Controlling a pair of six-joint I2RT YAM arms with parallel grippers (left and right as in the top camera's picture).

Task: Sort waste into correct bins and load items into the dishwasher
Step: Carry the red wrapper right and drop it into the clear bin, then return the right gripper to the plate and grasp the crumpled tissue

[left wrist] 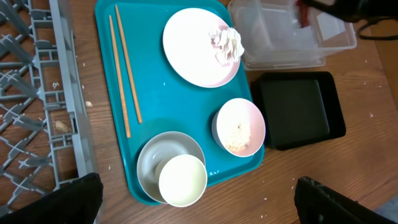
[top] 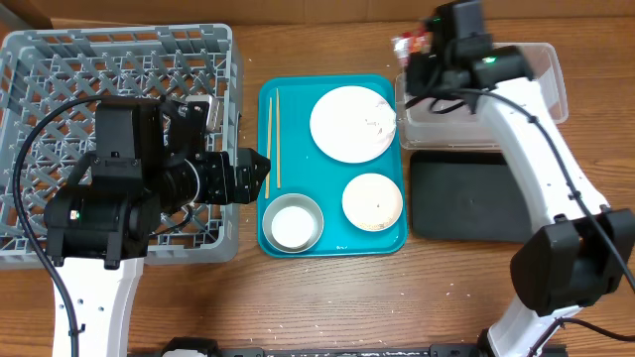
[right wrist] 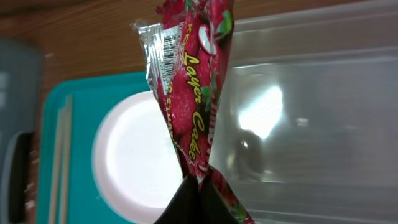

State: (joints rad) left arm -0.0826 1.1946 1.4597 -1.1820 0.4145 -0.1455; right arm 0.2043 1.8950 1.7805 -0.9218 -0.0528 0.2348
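My right gripper (top: 422, 61) (right wrist: 198, 190) is shut on the red snack wrapper (top: 411, 45) (right wrist: 189, 93) and holds it above the left edge of the clear tub (top: 551, 71) (right wrist: 311, 124). My left gripper (top: 250, 175) (left wrist: 199, 208) is open and empty, over the teal tray's left edge beside the grey rack (top: 60, 69) (left wrist: 31, 93). On the tray lie chopsticks (top: 273, 139) (left wrist: 124, 81), a large plate (top: 347, 124) (left wrist: 193, 53) with a white tissue (left wrist: 227, 45), a bowl holding rice (top: 372, 201) (left wrist: 239, 127), and a grey-rimmed bowl (left wrist: 152, 158) holding a cup (top: 293, 226) (left wrist: 182, 180).
The black shallow tray (top: 461, 193) (left wrist: 298, 112) lies in front of the clear tub, right of the teal tray (top: 332, 243) (left wrist: 168, 106). Rice grains are scattered on the wood table near the rack and the tray's corner.
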